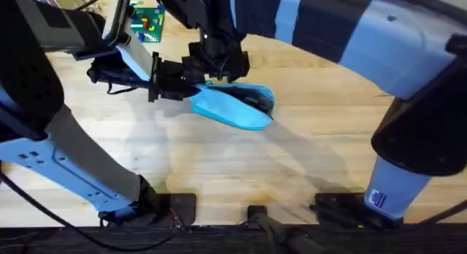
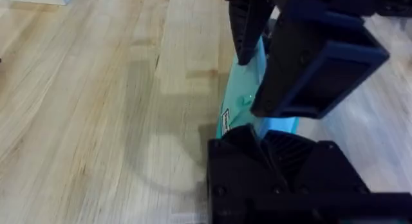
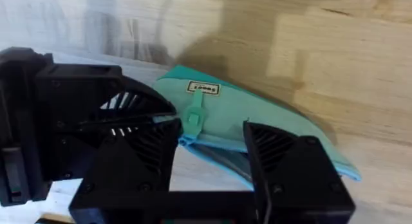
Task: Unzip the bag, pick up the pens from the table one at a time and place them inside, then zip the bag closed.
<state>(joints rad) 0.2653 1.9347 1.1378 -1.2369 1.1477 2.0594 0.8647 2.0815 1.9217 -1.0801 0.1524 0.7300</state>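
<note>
one bag (image 1: pixel 233 108), one table (image 1: pixel 292 166), one green brick baseplate (image 1: pixel 148 22), two grippers, left gripper (image 1: pixel 182 85), right gripper (image 1: pixel 219 64)

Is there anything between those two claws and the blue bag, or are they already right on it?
Nothing visible stands in the way. Both grippers are already at the bag: the left gripper is at its left end, and the right gripper straddles the zipper pull. The table around the bag is bare wood.
</note>
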